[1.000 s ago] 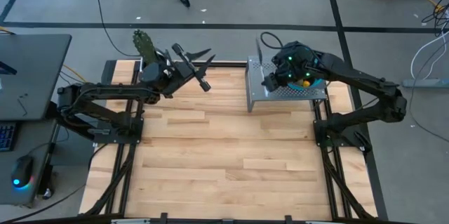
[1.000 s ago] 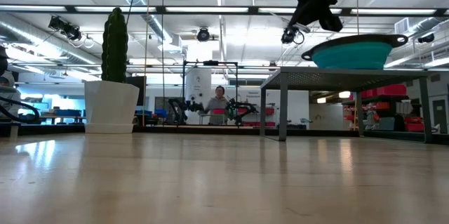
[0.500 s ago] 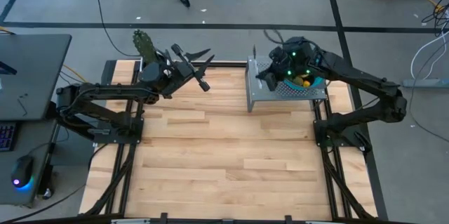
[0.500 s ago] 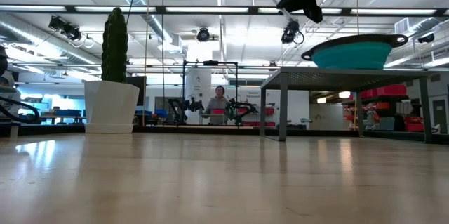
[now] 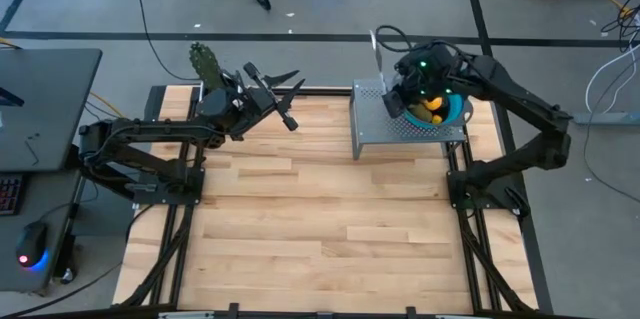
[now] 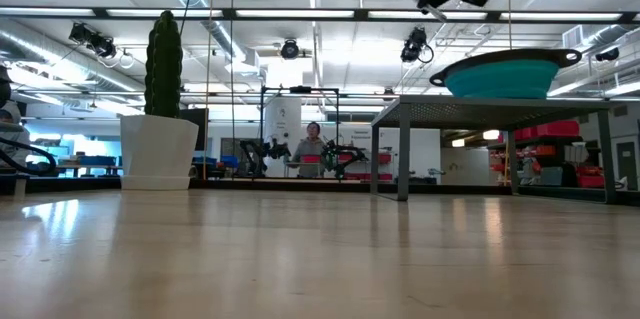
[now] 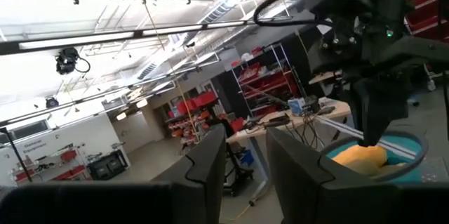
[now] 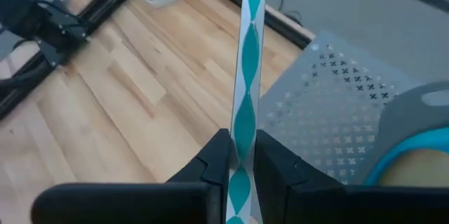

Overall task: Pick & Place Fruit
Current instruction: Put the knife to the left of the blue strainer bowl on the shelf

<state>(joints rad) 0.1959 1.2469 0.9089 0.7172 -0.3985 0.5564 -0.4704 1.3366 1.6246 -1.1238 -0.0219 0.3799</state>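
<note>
A yellow fruit (image 5: 432,111) lies in a teal bowl (image 5: 455,109) on a perforated metal stand (image 5: 405,131) at the table's far right. It also shows in the left wrist view (image 7: 358,157). Another, darker fruit is partly hidden. My right gripper (image 5: 392,94) is above the stand beside the bowl, shut on a thin knife (image 8: 247,76) with a teal-patterned blade. My left gripper (image 5: 292,101) is open and empty, raised at the table's far left. My right gripper pinches the knife's near end (image 8: 238,136) between its two fingers (image 8: 214,157). The knife runs along the fingers and sticks out far past their tips. It is lifted clear of the stand, its long free end (image 5: 376,49) toward the table's far edge.
A green cactus (image 6: 165,59) in a white pot (image 6: 158,149) stands at the far left corner, behind my left gripper. The stand's legs (image 6: 403,154) raise the bowl well above the wooden tabletop (image 5: 320,209). A person (image 6: 313,144) is far off in the room.
My right gripper has risen from low over the stand, carrying the knife, and has turned. The knife's free end has swung from the stand's left edge toward the table's far edge. The gripper now sits higher beside the bowl.
</note>
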